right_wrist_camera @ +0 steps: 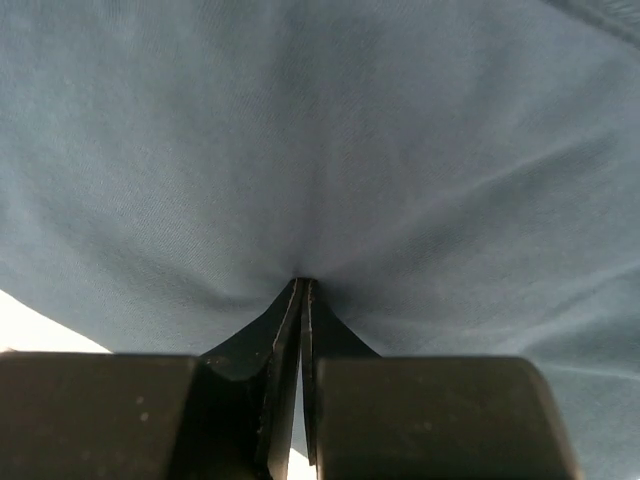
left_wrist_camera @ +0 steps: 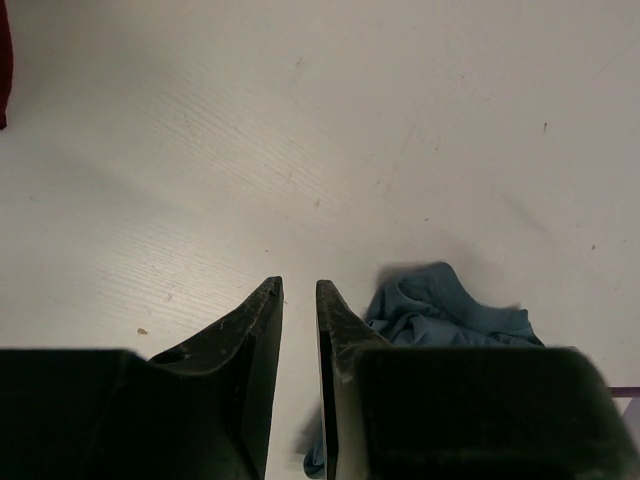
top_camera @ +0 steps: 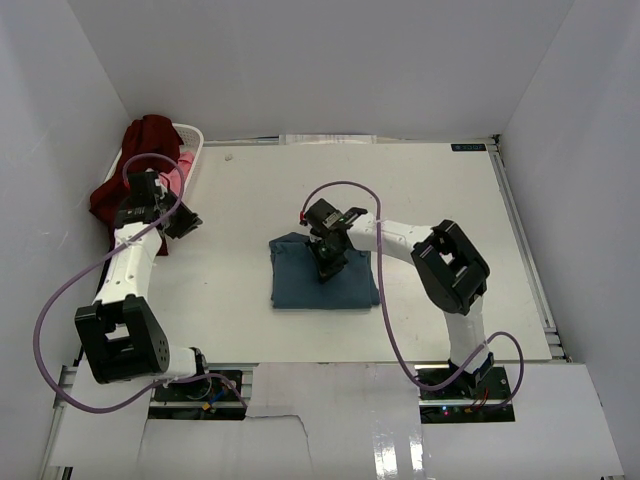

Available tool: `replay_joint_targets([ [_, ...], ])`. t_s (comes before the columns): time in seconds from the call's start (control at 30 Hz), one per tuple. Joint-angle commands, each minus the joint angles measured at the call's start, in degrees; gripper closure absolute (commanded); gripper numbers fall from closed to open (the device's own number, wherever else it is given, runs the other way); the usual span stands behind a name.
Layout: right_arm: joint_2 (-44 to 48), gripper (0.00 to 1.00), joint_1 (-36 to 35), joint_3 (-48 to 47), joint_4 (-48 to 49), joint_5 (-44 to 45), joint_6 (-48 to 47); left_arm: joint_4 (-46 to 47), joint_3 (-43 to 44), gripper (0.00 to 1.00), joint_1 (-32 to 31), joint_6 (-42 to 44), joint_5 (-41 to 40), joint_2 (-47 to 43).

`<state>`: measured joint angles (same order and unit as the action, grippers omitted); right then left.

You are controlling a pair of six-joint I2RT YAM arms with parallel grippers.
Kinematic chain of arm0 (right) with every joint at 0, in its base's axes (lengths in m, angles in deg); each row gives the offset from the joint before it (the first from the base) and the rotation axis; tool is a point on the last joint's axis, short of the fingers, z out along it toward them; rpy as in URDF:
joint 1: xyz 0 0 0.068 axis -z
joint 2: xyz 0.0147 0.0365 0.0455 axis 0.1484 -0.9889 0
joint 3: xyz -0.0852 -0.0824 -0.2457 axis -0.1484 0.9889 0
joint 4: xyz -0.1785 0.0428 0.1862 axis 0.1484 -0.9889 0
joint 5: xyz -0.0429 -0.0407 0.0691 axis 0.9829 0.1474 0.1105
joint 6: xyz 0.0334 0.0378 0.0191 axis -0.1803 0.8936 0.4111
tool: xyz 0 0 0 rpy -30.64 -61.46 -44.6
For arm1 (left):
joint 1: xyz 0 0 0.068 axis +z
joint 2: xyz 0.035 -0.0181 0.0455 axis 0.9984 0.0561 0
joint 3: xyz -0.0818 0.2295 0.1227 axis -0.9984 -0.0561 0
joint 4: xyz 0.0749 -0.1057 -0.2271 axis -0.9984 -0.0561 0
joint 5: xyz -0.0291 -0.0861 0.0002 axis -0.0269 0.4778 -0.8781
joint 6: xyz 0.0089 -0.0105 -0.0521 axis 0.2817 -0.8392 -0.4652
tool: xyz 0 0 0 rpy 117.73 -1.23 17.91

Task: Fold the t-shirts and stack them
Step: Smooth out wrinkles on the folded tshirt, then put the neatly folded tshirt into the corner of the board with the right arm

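- Lying near the middle of your table (top_camera: 430, 200), the teal-blue t-shirt (top_camera: 300, 285) is folded into a rough rectangle, flat on the white surface.
- Your right gripper (top_camera: 328, 262) stands on the upper middle part of that shirt. In its wrist view the two fingers are pressed together, and the blue cloth puckers in toward their tips (right_wrist_camera: 303, 290), so a pinch of fabric is caught there.
- Your left gripper (top_camera: 185, 222) hangs over bare table at the left, well apart from the folded shirt. Its wrist view shows the fingers (left_wrist_camera: 262, 330) standing a narrow slit apart with nothing between them. A crumpled edge of the blue shirt shows beyond the right-hand finger.
- The maroon t-shirt (top_camera: 145, 140) is heaped at the far left corner, draped over the rim of the white laundry basket (top_camera: 192, 135) and hanging down its near side, just behind the left arm.
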<state>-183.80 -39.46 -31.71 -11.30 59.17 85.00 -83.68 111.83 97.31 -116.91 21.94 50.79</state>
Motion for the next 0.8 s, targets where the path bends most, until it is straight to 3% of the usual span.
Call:
replay_joint_targets([
  [0.0, -2.0, 0.92, 2.9, -1.1, -0.9, 3.8, -1.8, 1.7, 4.2, 0.69, 1.0, 0.2, -0.3, -0.6],
  [0.23, -7.0, 0.92, 14.8, -3.3, -0.8, 2.9, -4.7, 2.2, 3.8, 0.69, 2.5, 0.5, 1.1, -1.4],
  [0.4, -11.4, 0.91, 25.8, -10.4, -2.7, 3.5, -6.8, 3.5, 2.4, 0.69, 2.7, 0.5, 1.2, -2.1],
  [0.63, -22.6, 0.89, 38.1, -32.6, -9.3, 0.8, -7.6, 4.8, 1.8, 0.69, 4.2, 0.1, 1.3, -1.2],
  [0.77, -26.4, 0.87, 43.0, -38.1, -9.7, -0.1, -7.5, 5.2, 1.7, 0.69, 4.6, 0.1, 2.4, -1.0],
])
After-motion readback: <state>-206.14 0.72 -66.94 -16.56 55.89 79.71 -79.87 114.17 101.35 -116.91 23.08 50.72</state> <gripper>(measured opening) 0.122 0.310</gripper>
